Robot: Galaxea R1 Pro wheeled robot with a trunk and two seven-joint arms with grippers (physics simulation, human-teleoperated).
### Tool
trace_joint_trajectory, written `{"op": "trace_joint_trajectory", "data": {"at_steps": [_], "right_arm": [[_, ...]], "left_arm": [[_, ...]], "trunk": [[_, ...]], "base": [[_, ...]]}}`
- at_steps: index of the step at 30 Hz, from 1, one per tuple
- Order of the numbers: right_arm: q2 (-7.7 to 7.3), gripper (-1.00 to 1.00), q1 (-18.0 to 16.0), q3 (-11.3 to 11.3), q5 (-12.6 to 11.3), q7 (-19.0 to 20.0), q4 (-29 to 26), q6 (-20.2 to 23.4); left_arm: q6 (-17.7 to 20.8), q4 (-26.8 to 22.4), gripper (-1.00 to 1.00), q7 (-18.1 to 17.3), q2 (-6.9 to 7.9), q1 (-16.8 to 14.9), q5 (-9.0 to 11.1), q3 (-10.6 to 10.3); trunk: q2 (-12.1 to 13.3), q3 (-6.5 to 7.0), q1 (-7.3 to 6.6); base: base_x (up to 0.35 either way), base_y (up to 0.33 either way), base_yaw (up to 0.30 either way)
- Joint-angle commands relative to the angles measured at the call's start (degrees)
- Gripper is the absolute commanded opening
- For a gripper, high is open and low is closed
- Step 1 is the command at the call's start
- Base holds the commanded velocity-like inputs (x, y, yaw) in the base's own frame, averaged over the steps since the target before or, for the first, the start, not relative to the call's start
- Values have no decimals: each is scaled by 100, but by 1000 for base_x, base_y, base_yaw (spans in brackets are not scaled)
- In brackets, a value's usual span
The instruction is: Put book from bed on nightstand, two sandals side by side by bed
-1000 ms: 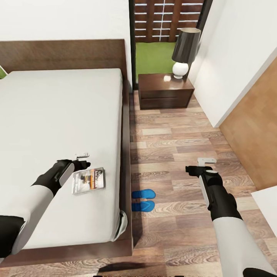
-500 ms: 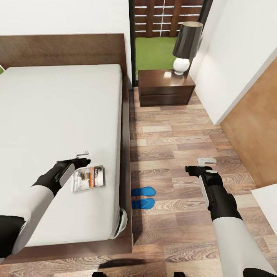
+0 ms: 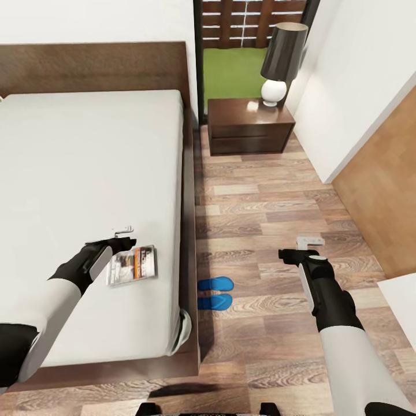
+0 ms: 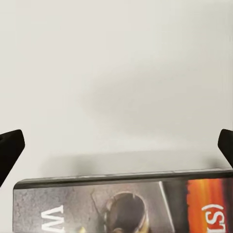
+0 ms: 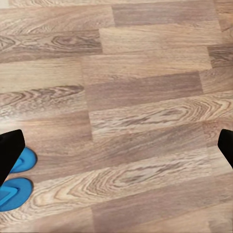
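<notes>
Tipping down a touch, the camera had slid the whole view up since a second ago, so the bed (image 3: 86, 173) and nightstand (image 3: 249, 124) only seemed to shift. Sandals (image 3: 215, 292) already sat paired beside the bed. Left gripper (image 3: 120, 238), jaws spread, hovered at the book (image 3: 133, 265), ungrabbed; right gripper (image 3: 300, 247) hung open.

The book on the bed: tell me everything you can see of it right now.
The book is a thin paperback lying flat, closed, cover up, on the light-grey mattress near the bed's right edge. Its cover looks dark grey with an orange band and white lettering, with a pale picture. It sits slightly askew to the bed's edge. The left gripper hovers just beyond it, open, not touching. The left wrist view shows its top edge and cover close below the gripper.
</notes>
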Motion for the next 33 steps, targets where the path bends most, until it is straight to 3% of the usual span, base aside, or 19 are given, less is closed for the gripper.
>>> {"op": "trace_joint_trajectory", "data": {"at_steps": [1,33], "right_arm": [[0,100,-2,3,18,-4,-6,30],[0,100,-2,3,18,-4,-6,48]], "left_arm": [[22,-12,100,50,8,-2,61,-47],[22,-12,100,41,-1,5,62,-47]], "trunk": [[-2,-13,0],[-2,-171,0]], "base": [[0,0,0],[0,0,0]]}}
